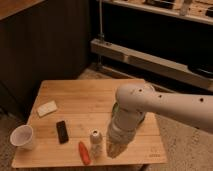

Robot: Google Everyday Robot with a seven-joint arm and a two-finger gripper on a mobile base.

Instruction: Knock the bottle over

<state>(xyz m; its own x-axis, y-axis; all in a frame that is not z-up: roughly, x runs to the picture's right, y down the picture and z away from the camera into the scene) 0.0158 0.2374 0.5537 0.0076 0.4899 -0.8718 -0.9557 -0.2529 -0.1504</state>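
The small whitish-grey bottle (pixel 96 143) with a rounded darker cap stands upright near the front edge of the wooden table (pixel 90 100). My gripper (pixel 118 149) hangs at the end of the thick white arm (pixel 150 107), just right of the bottle and high over the table's front edge. It holds nothing that I can see. An orange carrot-like thing (pixel 84 152) lies just left of the bottle.
A white cup (pixel 22 136) stands at the table's front left corner. A black phone-like slab (pixel 62 131) and a pale flat packet (pixel 47 108) lie on the left half. Metal shelving (pixel 150 60) runs behind, with a dark wall on the left.
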